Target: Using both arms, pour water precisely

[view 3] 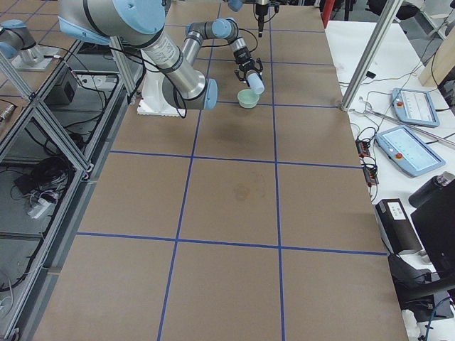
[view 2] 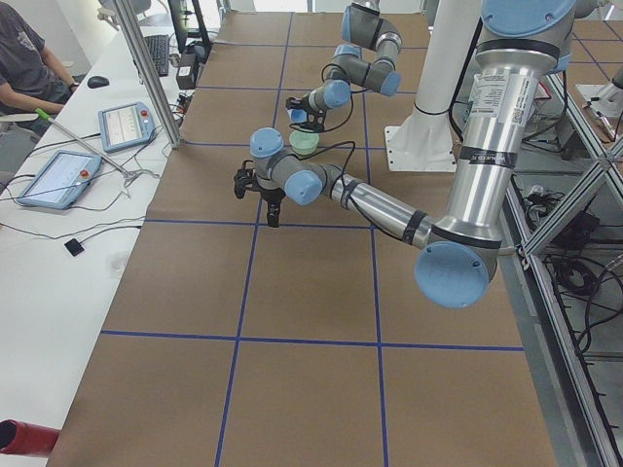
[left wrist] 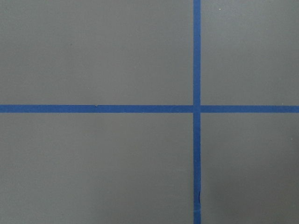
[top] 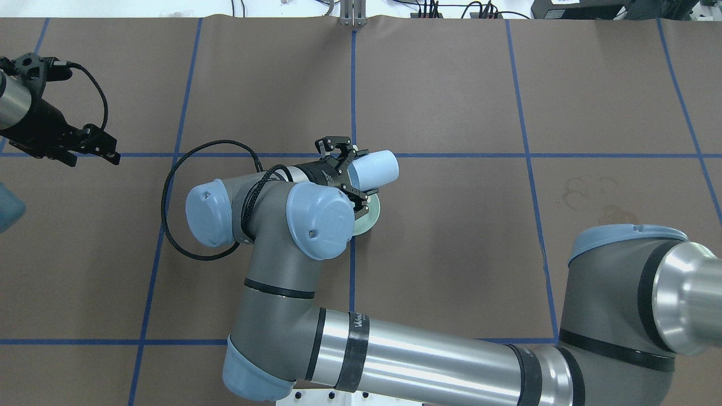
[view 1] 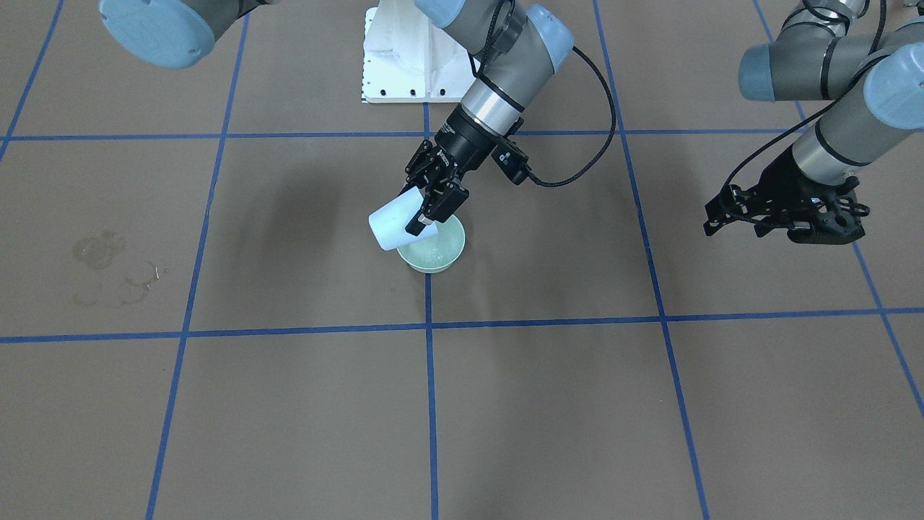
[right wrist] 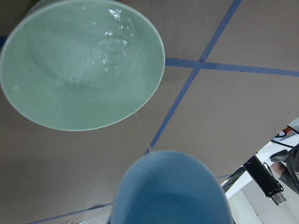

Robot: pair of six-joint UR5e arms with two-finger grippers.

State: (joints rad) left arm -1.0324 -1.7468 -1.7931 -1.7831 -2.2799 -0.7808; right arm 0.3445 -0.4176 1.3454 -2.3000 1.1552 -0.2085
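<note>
In the wrist view, not overhead, water (right wrist: pixel 110 49) glints in the bowl (right wrist: pixel 56 112).

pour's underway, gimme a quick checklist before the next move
1. Right gripper shut on the blue cup: ok.
2. Cup tilted, mouth over the green bowl: ok.
3. Water in the bowl: ok.
4. Thin trickle lands inside the rim: cannot tell.
5. Water left in the cup: cannot tell.
6. Left gripper empty, well apart from the bowl: ok.
</note>
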